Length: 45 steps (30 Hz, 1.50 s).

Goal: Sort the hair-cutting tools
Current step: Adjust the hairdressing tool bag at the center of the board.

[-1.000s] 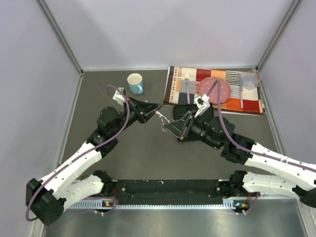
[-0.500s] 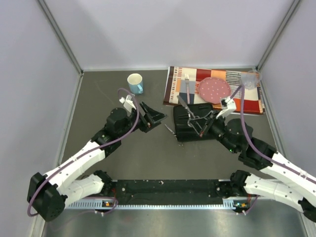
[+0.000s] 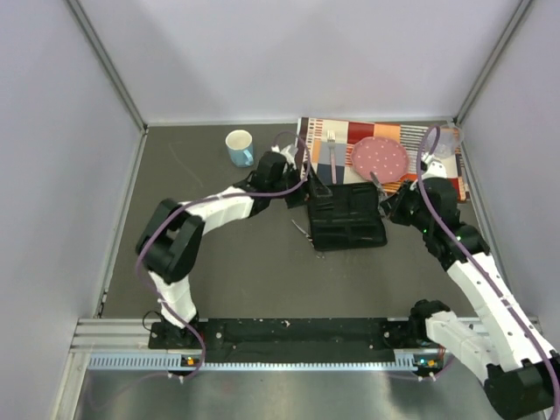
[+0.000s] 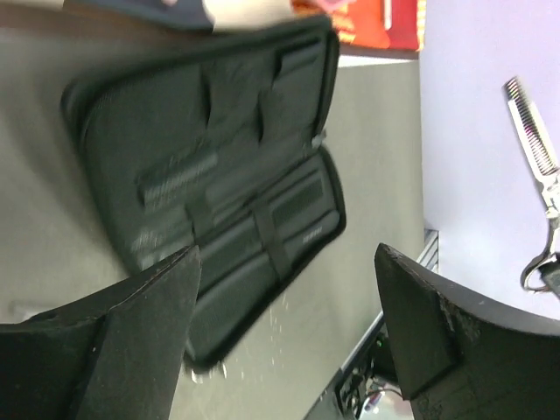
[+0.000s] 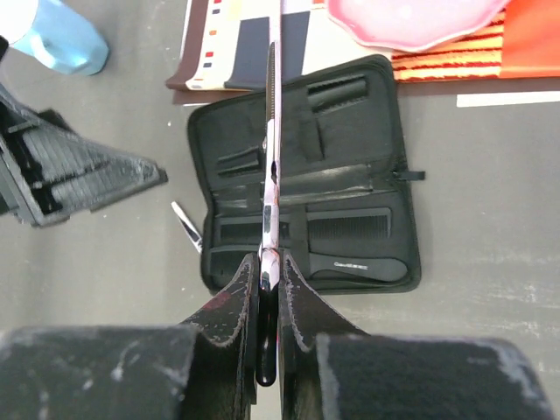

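Note:
My right gripper is shut on a pair of thin silver scissors, held in the air with the blades pointing away over the open black zip case. The same scissors show at the right edge of the left wrist view. A flat black comb and a black handled comb lie strapped in the case's near half. Another thin silver tool lies on the table just left of the case. My left gripper hovers open and empty by the case's far left corner, its jaws wide apart.
A striped placemat at the back right carries a fork, a pink plate and a clear cup. A blue mug stands at the back, behind my left forearm. Walls close in on three sides.
My left gripper opened, let go of the scissors and swung down to the case's far left corner. My right gripper drew back to the right with the scissors in it.

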Each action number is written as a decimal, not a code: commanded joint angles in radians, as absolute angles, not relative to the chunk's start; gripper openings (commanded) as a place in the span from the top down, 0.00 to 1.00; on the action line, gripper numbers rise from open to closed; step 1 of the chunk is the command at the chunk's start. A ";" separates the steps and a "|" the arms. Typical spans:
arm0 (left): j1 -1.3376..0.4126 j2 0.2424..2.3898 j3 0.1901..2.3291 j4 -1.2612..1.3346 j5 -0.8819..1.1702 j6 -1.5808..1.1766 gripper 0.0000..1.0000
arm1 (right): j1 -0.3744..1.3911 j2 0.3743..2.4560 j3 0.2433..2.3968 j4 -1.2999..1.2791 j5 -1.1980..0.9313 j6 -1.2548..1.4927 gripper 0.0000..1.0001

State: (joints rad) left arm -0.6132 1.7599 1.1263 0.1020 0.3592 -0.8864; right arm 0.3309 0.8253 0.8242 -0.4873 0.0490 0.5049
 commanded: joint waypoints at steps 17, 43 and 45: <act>-0.552 1.898 1.353 -0.058 0.348 -0.566 0.16 | 0.238 1.019 1.009 -0.509 -0.258 0.471 1.00; -0.486 2.189 1.425 0.038 0.646 -0.617 0.44 | 0.175 1.164 1.002 -0.512 -0.541 0.272 1.00; -0.486 2.203 1.437 0.038 0.655 -0.623 0.52 | 0.169 1.166 1.005 -0.512 -0.545 0.264 1.00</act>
State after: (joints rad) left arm -0.4824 2.1616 1.4055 0.0086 0.6159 -0.6044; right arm 0.1871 1.1683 0.9573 -0.5426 -0.5049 0.2993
